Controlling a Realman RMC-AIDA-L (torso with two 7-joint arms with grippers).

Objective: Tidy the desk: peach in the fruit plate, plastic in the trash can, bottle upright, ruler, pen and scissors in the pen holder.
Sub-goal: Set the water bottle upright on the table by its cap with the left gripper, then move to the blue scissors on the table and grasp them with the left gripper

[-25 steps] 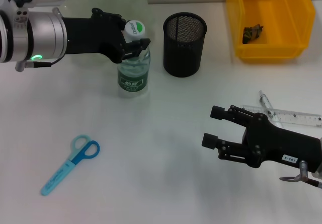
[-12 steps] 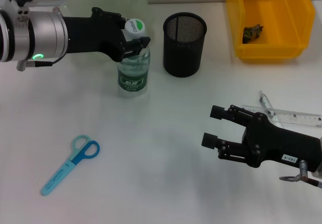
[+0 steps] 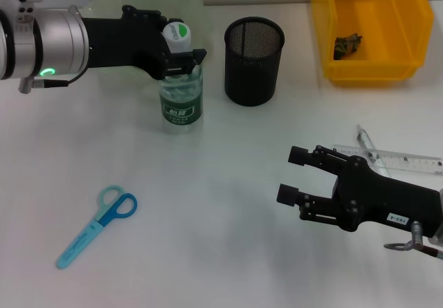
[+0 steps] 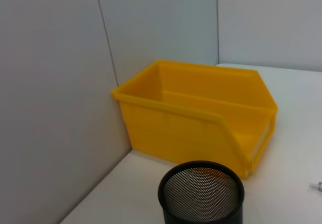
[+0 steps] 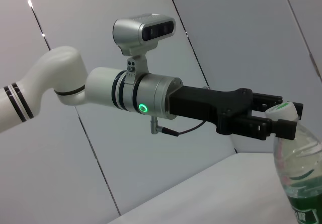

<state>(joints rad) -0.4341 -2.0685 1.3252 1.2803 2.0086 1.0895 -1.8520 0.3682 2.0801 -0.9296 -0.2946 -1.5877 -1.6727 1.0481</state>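
One bottle (image 3: 181, 93) stands almost upright on the desk (image 3: 221, 183) with its neck clamped between the left gripper (image 3: 181, 53) fingers; over the last second it has shifted slightly toward the fruit plate (image 3: 118, 3), so releasing looks like the next step. Just beyond those fingertips stands the pen holder (image 3: 254, 60); scissors (image 3: 97, 226) lie well below them. Spread and empty, the right gripper (image 3: 296, 175) hovers beside the ruler (image 3: 408, 160).

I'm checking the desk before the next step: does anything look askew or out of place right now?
Yes. The bottle stands held near its cap by the left end effector, not freed yet. The scissors lie loose on the desk, and the ruler and pen lie beside the right end effector, outside the pen holder.
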